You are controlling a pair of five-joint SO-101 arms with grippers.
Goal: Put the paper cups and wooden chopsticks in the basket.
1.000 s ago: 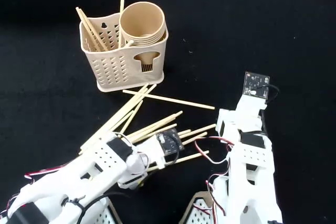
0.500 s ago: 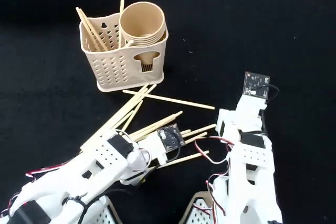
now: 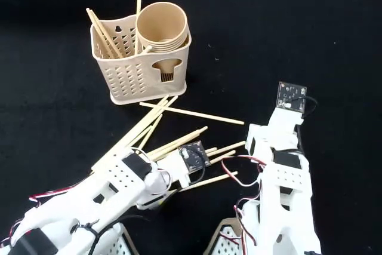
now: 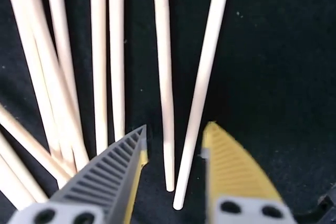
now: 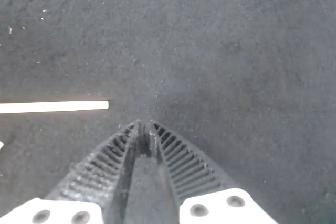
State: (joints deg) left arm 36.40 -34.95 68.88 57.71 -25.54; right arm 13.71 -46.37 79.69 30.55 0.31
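High view. A black table with two white arms at the near edge. Toward the far left, a beige perforated basket, upright. In one compartment, a nested stack of paper cups; in the other, several stored chopsticks, standing tilted. In front of the basket, a fan of loose chopsticks flat on the table, the farthest ends just beside the basket's foot. One single chopstick lying crosswise, over the fan's farthest ends. Left arm stretched low over the near ends of the fan and covering them. Right arm well apart from the basket, near the fan's nearest tips.

Left wrist view. Left gripper with jaws apart, one grey and one yellow, low over the black surface. Between the jaws, the ends of two loose chopsticks, touched by neither jaw. More sticks crowded just beside the grey jaw, some crossing each other.

Right wrist view. Right gripper with jaws pressed together and nothing between them, pointing at bare black cloth. Near it, off to one side, the blunt end of one stick.
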